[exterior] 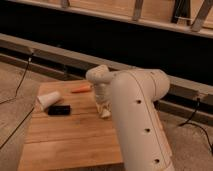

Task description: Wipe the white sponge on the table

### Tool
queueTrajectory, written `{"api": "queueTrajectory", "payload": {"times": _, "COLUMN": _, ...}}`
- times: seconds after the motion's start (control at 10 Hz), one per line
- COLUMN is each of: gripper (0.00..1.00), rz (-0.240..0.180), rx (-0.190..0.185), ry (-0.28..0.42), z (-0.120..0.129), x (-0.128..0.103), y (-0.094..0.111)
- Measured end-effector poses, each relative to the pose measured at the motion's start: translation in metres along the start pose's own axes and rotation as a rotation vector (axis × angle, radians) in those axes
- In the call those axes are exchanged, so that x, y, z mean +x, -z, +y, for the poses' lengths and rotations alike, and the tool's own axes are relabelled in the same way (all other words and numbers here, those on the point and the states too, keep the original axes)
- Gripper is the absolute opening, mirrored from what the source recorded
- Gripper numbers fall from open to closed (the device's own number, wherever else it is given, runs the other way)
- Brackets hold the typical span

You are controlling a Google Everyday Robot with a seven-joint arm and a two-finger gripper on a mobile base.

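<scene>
You have the desk point(65, 145) in the lower left of the camera view, standing on the floor point(12, 85). The arm point(137, 120) fills the right side and reaches leftward over the desk's far right part. Its hand point(103, 111) points down near the desk's middle, closed on the sponge point(105, 113), which sits against the desk top. To your left of the hand lies a small box point(59, 109), with a cup point(48, 100) on its side just beyond and left of it. A carrot point(81, 89) lies near the far edge, behind and left of the hand. Cables point(22, 75) run across the floor to the desk's left.
</scene>
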State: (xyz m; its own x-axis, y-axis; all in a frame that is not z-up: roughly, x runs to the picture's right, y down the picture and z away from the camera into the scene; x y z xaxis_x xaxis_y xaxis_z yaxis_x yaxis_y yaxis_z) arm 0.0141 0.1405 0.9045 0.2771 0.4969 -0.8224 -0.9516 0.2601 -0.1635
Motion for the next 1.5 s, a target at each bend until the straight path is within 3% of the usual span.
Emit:
{"api": "queueTrajectory", "payload": {"times": 0.3, "gripper": 0.00, "rz": -0.009, "rx": 0.034, "ry": -0.033, "z": -0.017, "x": -0.011, "y": 0.005}}
{"api": "queueTrajectory", "payload": {"times": 0.7, "gripper": 0.00, "rz": -0.039, "rx": 0.048, "ry": -0.019, "z": 0.003, "x": -0.040, "y": 0.020}}
{"api": "queueTrajectory", "payload": {"times": 1.0, "gripper": 0.00, "rz": -0.061, "rx": 0.032, "ry": 0.016, "z": 0.021, "x": -0.051, "y": 0.031}}
{"api": "queueTrajectory", "payload": {"times": 1.3, "gripper": 0.00, "rz": -0.076, "rx": -0.008, "ry": 0.089, "z": 0.058, "x": -0.054, "y": 0.039}}
{"api": "queueTrajectory", "payload": {"times": 1.4, "gripper": 0.03, "rz": -0.074, "rx": -0.018, "ry": 0.101, "z": 0.064, "x": -0.053, "y": 0.039}}
{"api": "queueTrajectory", "payload": {"times": 1.5, "gripper": 0.14, "rz": -0.063, "rx": -0.033, "ry": 0.119, "z": 0.071, "x": -0.050, "y": 0.036}}
